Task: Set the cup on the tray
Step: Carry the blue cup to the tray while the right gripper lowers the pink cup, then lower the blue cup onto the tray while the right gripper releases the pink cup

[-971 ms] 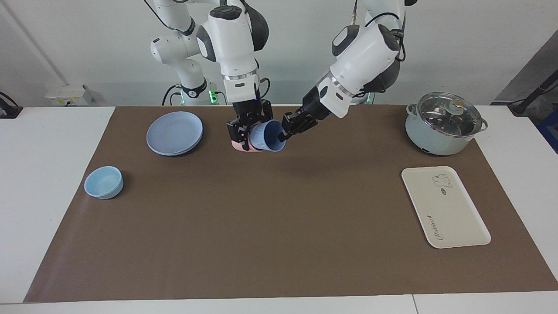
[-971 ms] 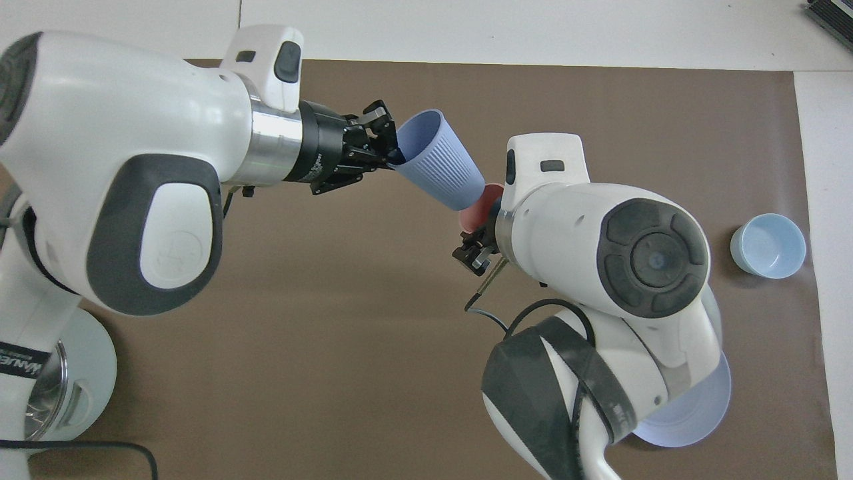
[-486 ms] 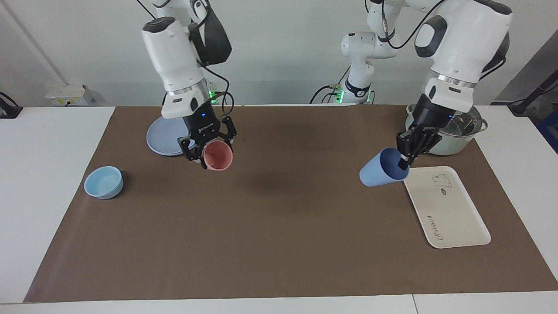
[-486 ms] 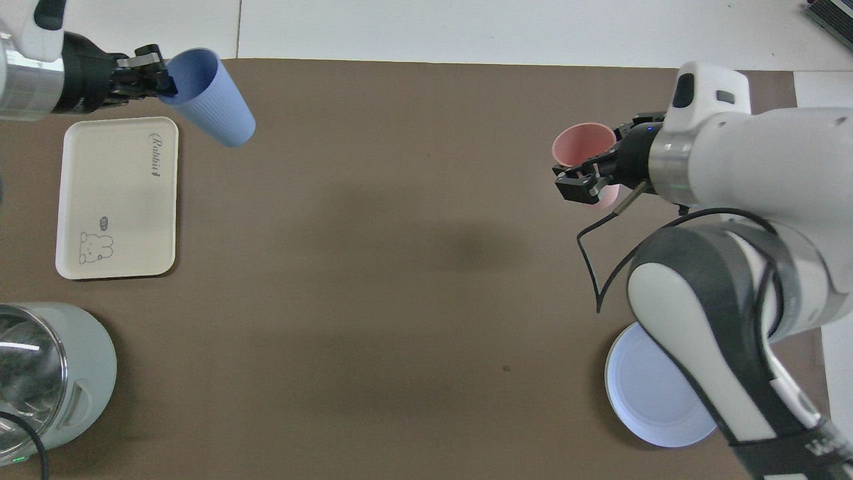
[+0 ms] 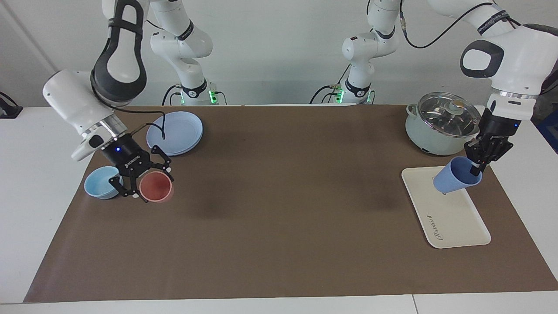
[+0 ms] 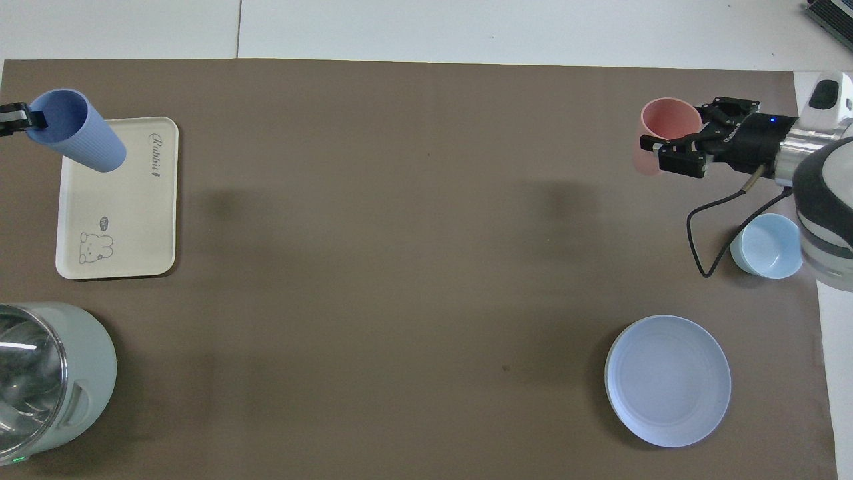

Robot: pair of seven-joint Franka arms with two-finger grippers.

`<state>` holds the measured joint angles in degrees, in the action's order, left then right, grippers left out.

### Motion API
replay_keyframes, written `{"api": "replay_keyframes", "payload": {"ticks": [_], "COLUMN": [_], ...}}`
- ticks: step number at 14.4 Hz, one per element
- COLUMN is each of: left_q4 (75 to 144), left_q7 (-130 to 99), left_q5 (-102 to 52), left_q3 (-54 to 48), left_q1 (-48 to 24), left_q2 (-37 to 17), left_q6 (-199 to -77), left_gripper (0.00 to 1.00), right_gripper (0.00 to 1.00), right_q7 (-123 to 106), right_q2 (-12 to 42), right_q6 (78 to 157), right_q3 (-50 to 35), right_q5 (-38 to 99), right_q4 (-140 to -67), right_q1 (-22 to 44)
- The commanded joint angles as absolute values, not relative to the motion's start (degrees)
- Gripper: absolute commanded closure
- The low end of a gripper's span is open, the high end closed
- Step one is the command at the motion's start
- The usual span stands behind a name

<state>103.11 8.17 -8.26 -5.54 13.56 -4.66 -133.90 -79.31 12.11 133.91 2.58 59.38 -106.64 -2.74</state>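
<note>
The periwinkle-blue cup (image 5: 455, 180) is tilted and held by its rim in my left gripper (image 5: 475, 168), which is shut on it. It hangs high above the cream-white tray (image 5: 449, 218) at the left arm's end of the table. In the overhead view the cup (image 6: 80, 133) covers a corner of the tray (image 6: 116, 213), and the left gripper (image 6: 32, 121) only shows at the edge. My right gripper (image 5: 147, 181) holds a salmon-pink cup (image 5: 156, 186) beside the light-blue bowl (image 5: 102, 182). It also shows in the overhead view (image 6: 680, 130) with the pink cup (image 6: 660, 127).
A round blue plate (image 5: 175, 132) lies near the right arm's base. A pale green pot with a glass lid (image 5: 442, 123) stands nearer to the robots than the tray. The brown mat (image 5: 279, 196) covers the table. The bowl (image 6: 766, 245) and plate (image 6: 668, 380) show in the overhead view.
The left arm carried the blue cup from beside the pink cup to over the tray. The right arm carried the pink cup from beside the blue cup to beside the bowl.
</note>
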Motion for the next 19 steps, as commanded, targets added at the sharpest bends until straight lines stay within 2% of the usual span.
{"api": "replay_keyframes", "payload": {"ticks": [1, 4, 7, 11, 14, 15, 16, 19], "left_q4": [108.01, 108.98, 109.25, 110.3, 110.13, 110.21, 110.21, 110.3], "left_q7": [13.26, 15.63, 20.55, 21.01, 20.57, 20.57, 20.57, 20.57], "left_q5": [-7.38, -7.38, -7.38, -7.82, -15.42, -18.17, -18.45, -18.46], "left_q3": [-6.33, -6.33, -6.33, -6.33, -6.42, -6.42, -6.42, -6.42], "left_q1": [16.42, 18.1, 20.29, 20.04, 19.87, 19.6, 19.51, 19.51], "left_q2": [-4.82, -9.12, -11.68, -15.63, -18.8, -19.42, -19.68, -20.04], "left_q6": [-141.56, -150.27, -152.05, -158.1, -160.3, -161.18, -161.54, -161.19], "left_gripper": [1.0, 1.0, 1.0, 1.0, 1.0, 1.0, 1.0, 1.0], "right_gripper": [1.0, 1.0, 1.0, 1.0, 1.0, 0.75, 0.01, 0.0], "right_q7": [-89.61, -96.83, -112.0, -119.33, -123.38, -126.1, -126.73, -126.13], "right_q2": [15.72, 19.84, 24.5, 27.05, 27.16, 27.16, 26.98, 26.37], "right_q6": [134.65, 130.27, 124.21, 118.67, 119.09, 119.44, 119.27, 117.52], "right_q3": [1.67, 1.49, 1.49, 1.49, 1.58, 1.58, 1.58, 1.58], "right_q5": [66.0, 70.9, 80.83, 83.13, 84.11, 84.2, 84.2, 84.2], "right_q4": [-106.17, -105.56, -105.64, -106.08, -106.61, -107.13, -107.31, -107.31], "right_q1": [-6.22, -10.27, -12.21, -14.49, -14.15, -13.89, -13.97, -14.59]}}
